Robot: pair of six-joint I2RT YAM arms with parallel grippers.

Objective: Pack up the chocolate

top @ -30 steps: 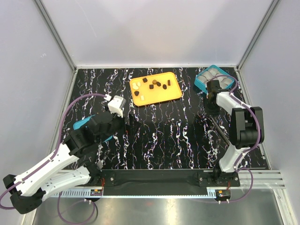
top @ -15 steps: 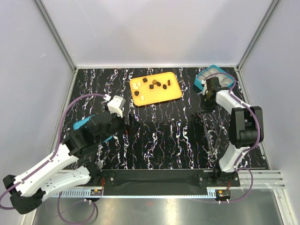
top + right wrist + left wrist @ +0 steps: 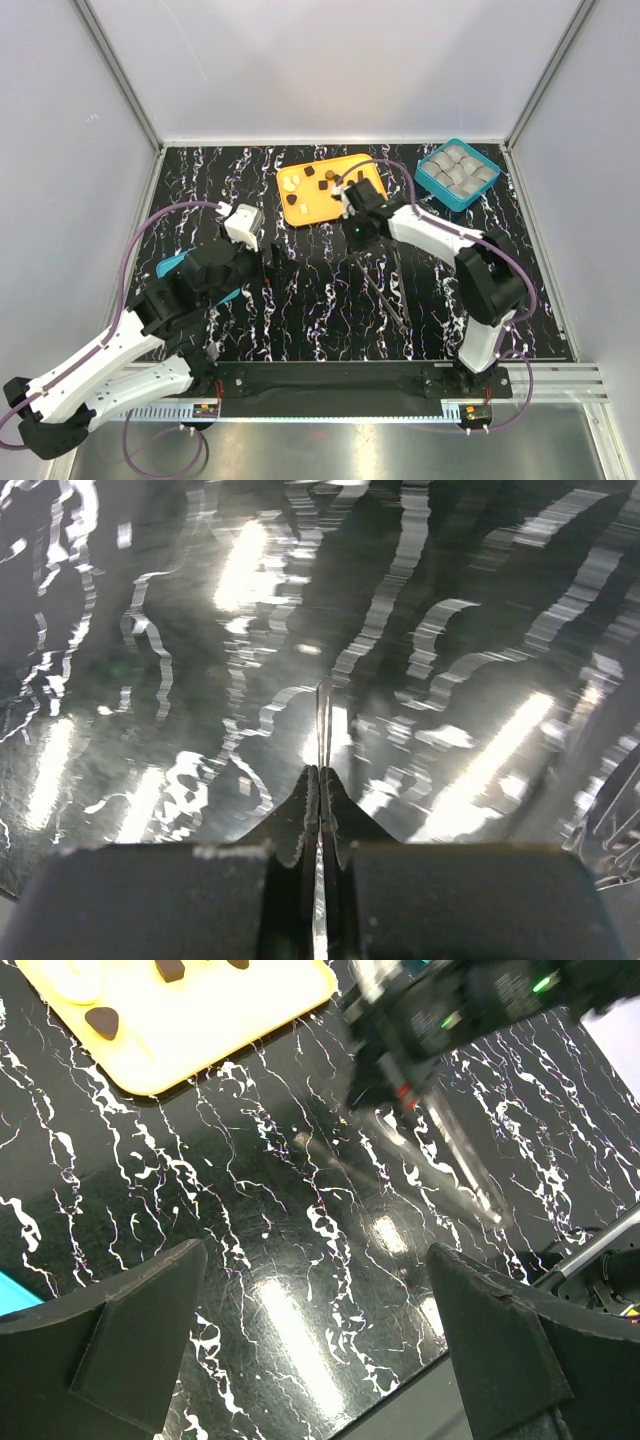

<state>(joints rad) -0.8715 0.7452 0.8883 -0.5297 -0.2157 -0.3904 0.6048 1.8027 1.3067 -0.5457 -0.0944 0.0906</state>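
The top camera is looking down from behind the arm bases over the whole tabletop [image 3: 330, 300]. The left wrist camera is facing obliquely across it, sharing a corner of the orange tray [image 3: 200, 1030] and the right arm [image 3: 470, 1005] with that view. The right wrist camera is peering past the right hand [image 3: 319, 777], close to the surface.

One orange tray [image 3: 325, 207]. On it, chocolate [image 3: 323, 186] - at least five dark lumps showing and two cream-white ovals [image 3: 292, 183]; the arm may hide more. One teal box [image 3: 439, 191] with about ten grey cups [image 3: 465, 168], hard to separate. One teal item [image 3: 175, 265], half hidden. Two arms: left arm [image 3: 120, 345], right arm [image 3: 430, 230].
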